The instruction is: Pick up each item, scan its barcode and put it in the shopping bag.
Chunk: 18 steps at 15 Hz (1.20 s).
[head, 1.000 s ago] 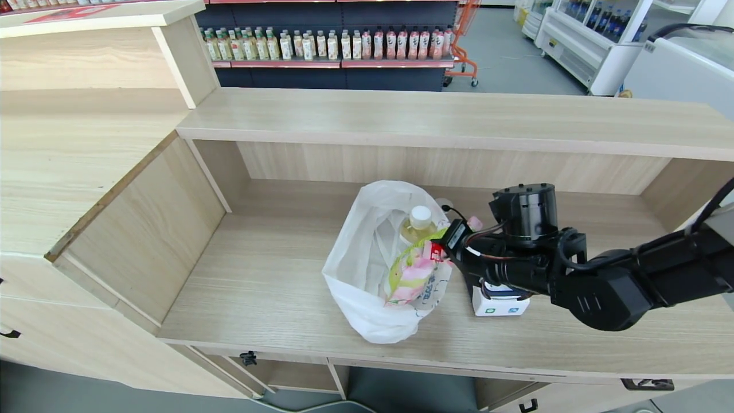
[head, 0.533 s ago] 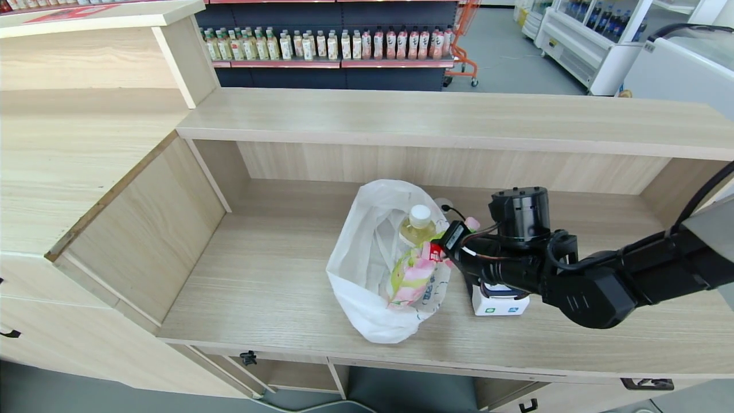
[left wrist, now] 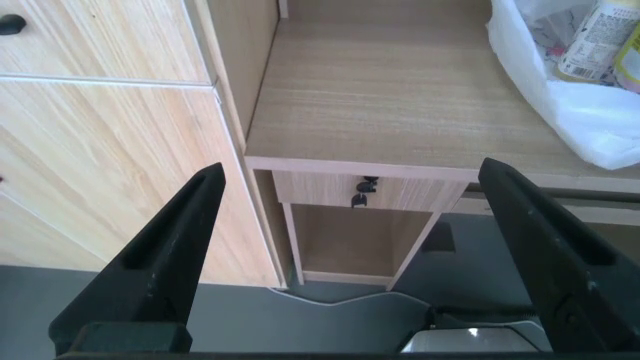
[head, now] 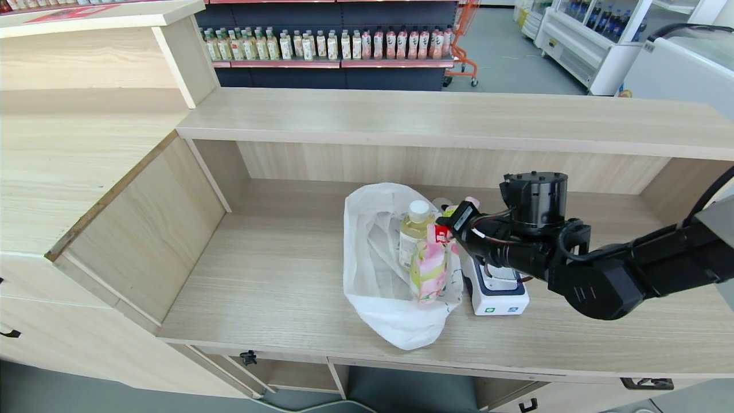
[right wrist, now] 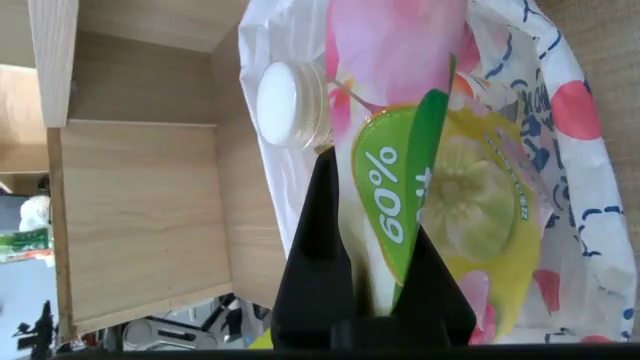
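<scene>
The pouch (head: 430,269), pink with a green band, hangs upright in the mouth of the bag (head: 373,287), its lower end inside the plastic. The right gripper (head: 444,229) pinches the pouch by its top edge. The bottle (head: 414,232) stands in the bag at 11 o'clock of the pouch, just beside it, with its white cap up.

The right arm comes in from 3 o'clock, low over the counter (head: 275,275), its wrist roughly level and its gripper pointing toward 9 o'clock. It passes above the scanner (head: 496,289), which sits on the counter at 3 o'clock of the bag and touches the plastic.

The pouch carries large white print on the green band and a fruit picture below it. The bottle has a pale label with small print, and the bag has blue lettering and a red dot on the side. The scanner shows small green and blue marks on its front.

In the right wrist view the right gripper (right wrist: 375,250) is closed narrow on the pouch (right wrist: 440,180), one dark finger on each face, with the bottle cap (right wrist: 285,100) beyond.

The left gripper (left wrist: 350,170) is spread wide and holds nothing. It hangs higher than the counter, out past its front edge, well apart from the bag (left wrist: 570,110).
</scene>
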Available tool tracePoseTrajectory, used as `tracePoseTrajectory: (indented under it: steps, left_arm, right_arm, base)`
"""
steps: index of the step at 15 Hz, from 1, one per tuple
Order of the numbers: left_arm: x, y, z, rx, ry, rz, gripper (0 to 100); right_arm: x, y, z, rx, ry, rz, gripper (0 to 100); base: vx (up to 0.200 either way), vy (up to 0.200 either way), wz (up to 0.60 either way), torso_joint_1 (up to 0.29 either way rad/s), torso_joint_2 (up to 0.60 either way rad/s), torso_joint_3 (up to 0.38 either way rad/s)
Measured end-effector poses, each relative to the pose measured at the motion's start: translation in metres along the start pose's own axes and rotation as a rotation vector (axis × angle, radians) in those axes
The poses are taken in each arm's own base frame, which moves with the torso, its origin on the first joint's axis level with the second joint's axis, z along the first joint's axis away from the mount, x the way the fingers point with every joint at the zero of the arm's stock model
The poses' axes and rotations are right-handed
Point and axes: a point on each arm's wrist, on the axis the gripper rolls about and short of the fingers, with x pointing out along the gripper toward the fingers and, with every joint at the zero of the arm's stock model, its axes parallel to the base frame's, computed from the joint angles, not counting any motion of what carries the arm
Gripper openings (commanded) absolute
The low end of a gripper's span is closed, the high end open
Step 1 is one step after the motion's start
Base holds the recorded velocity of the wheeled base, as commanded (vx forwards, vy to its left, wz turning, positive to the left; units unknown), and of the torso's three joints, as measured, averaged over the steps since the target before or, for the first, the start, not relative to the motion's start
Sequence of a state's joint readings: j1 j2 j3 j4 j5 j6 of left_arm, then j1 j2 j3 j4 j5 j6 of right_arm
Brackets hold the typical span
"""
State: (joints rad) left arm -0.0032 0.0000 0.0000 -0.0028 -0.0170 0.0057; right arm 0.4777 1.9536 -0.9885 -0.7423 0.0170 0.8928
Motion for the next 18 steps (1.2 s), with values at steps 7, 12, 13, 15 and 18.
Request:
tracePoseTrajectory:
  steps: [7,12,13,15,18]
  left_arm:
    - [0.0,0.0,0.0,0.0,0.0,0.0,100]
    - [0.0,0.0,0.0,0.0,0.0,0.0,100]
    - [0.0,0.0,0.0,0.0,0.0,0.0,100]
    - [0.0,0.0,0.0,0.0,0.0,0.0,100]
    - [0.0,0.0,0.0,-0.001,0.0,0.0,100]
  right_arm:
    - [0.006,0.0,0.0,-0.007,-0.04,0.048,0]
    - [0.011,-0.001,0.0,-0.009,-0.06,0.071,0]
    - [0.012,-0.002,-0.001,-0.009,-0.056,0.067,0]
    - [0.014,-0.004,-0.005,-0.016,-0.047,0.06,0]
    - [0.019,-0.008,-0.01,-0.047,-0.052,0.072,0]
  base:
    - [0.0,0.0,0.0,0.0,0.0,0.0]
    - [0.0,0.0,0.0,0.0,0.0,0.0]
    - [0.0,0.0,0.0,0.0,0.0,0.0]
    - [0.0,0.0,0.0,0.0,0.0,0.0]
    - [0.0,0.0,0.0,0.0,0.0,0.0]
